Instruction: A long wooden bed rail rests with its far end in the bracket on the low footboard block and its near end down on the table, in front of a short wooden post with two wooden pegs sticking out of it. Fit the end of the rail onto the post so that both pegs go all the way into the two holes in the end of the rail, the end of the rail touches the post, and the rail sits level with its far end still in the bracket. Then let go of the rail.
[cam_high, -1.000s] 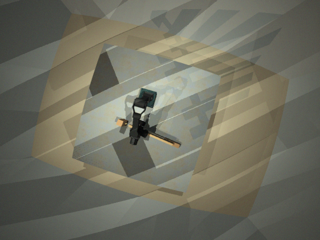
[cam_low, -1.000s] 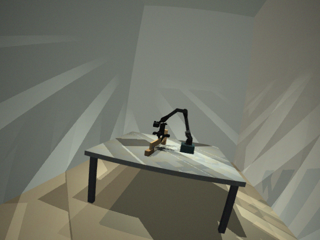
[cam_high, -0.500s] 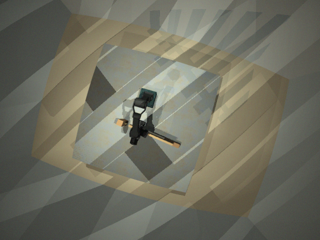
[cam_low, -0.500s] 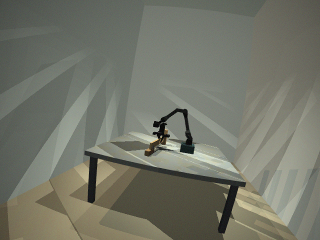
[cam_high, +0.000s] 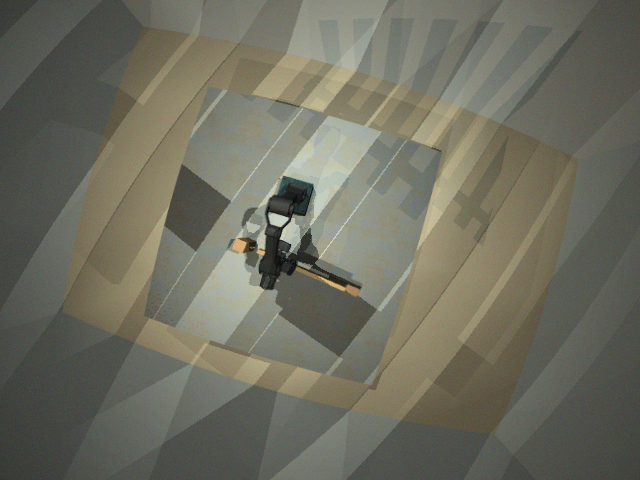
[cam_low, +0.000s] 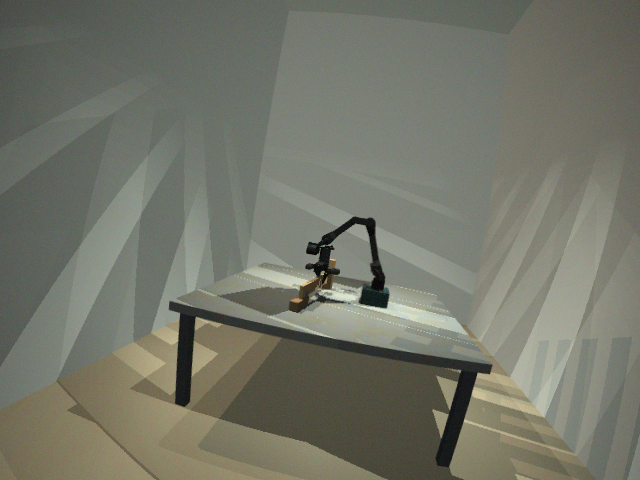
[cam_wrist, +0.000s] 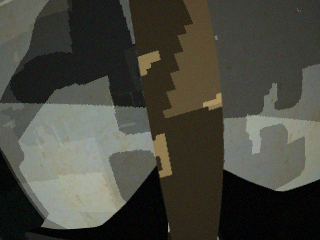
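Observation:
The long wooden rail (cam_high: 330, 280) (cam_low: 311, 287) (cam_wrist: 187, 160) runs from the low footboard block (cam_high: 353, 290) (cam_low: 296, 304) towards the short wooden post (cam_high: 240, 244) (cam_low: 332, 265). My gripper (cam_high: 269, 262) (cam_low: 323, 276) is shut on the rail near its post end and holds that end up off the table, so the rail slopes up from the block. In the wrist view the rail fills the middle between the dark fingers. The arm hides the rail's end. I cannot tell whether the pegs touch the holes.
The arm's teal base (cam_high: 305, 192) (cam_low: 374, 296) stands on the table behind the rail. The table's front edge (cam_low: 330, 343) lies well in front of the footboard block. Moving shadows and light bands cross the table top.

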